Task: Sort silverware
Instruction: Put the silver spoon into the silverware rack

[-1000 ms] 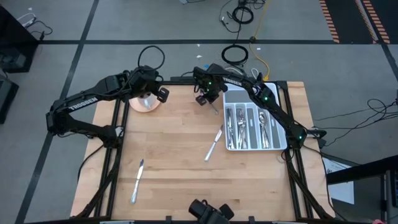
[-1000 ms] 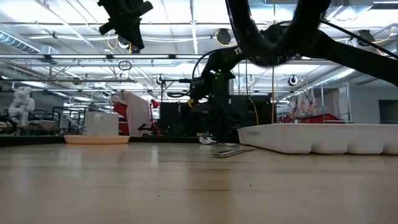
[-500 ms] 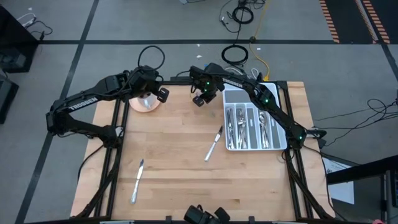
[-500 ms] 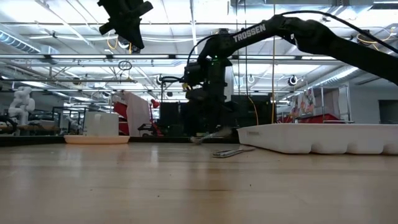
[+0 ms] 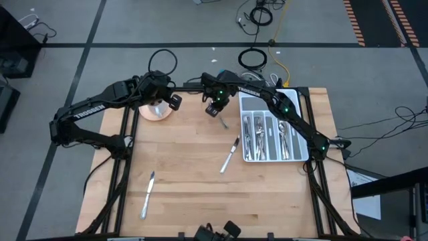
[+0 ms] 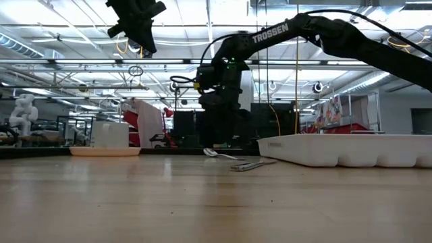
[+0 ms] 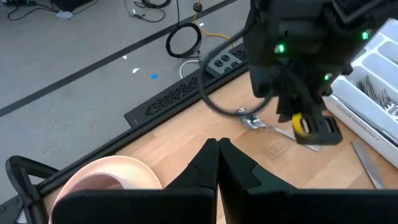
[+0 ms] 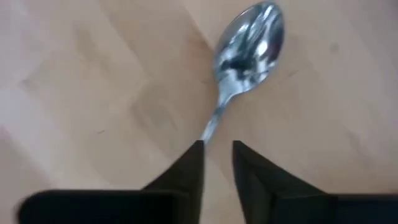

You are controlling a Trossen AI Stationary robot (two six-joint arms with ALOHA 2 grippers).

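High view: right gripper (image 5: 213, 109) over a spoon (image 5: 223, 122) beside the white tray (image 5: 302, 152); low view: spoon (image 6: 219, 154) flat on the counter (image 6: 202, 202); right wrist view: fingers (image 8: 245, 171) slightly parted, holding nothing; left gripper (image 7: 217, 155) closed, empty.

**Around the Tabletop**

A white compartmented tray (image 5: 297, 155) sat at the right edge of the wooden tabletop (image 5: 187, 181) — a pink saucer (image 5: 156, 111) lay at the far left corner. Coiled black cables (image 5: 253, 59) rested on the grey floor (image 5: 60, 27) beyond.
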